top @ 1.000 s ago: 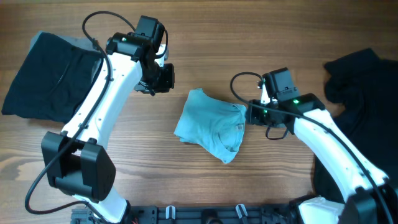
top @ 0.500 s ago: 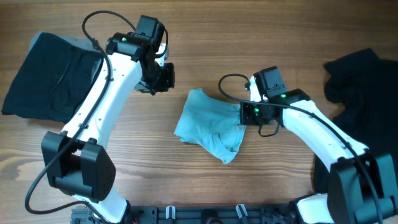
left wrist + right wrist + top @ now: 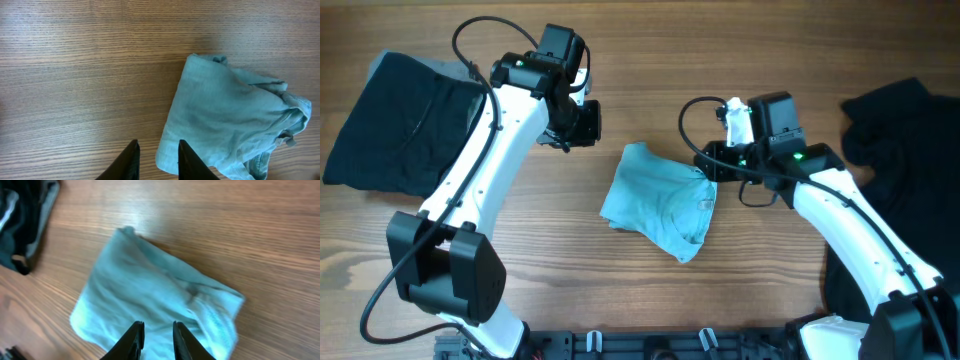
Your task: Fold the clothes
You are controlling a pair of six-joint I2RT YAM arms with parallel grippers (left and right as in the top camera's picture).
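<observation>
Shirt: one T-shirt, pale aqua, thin and soft. It sits mid-table in a crumpled, roughly four-sided bundle, with creases across it and the neckline seam curving along its right side.
Table: the table is light wood with fine straight grain and a matt finish.
Far left: one black garment lies spread fairly flat and smooth, well apart from the shirt, with grey lining peeking out at its top corner.
Far right: black cloth is bunched and lumpy at the table edge. More black runs down behind the right arm, and whether that's one garment or two I can't tell.
Left: the left gripper has two black tapered fingers with a narrow gap and nothing between them. It hangs over bare wood, up and left of the shirt and off the cloth.
Right: the right gripper has the same black fingers, a narrow gap and nothing pinched. It's over the shirt's upper right corner, and aqua cloth shows below the gap. Whether the tips touch the cloth I can't tell.
Arms: there are two, the left arm and its twin, with white shells, black joints and looping black cables.
Count: one aqua shirt, two black heaps, two grippers.
</observation>
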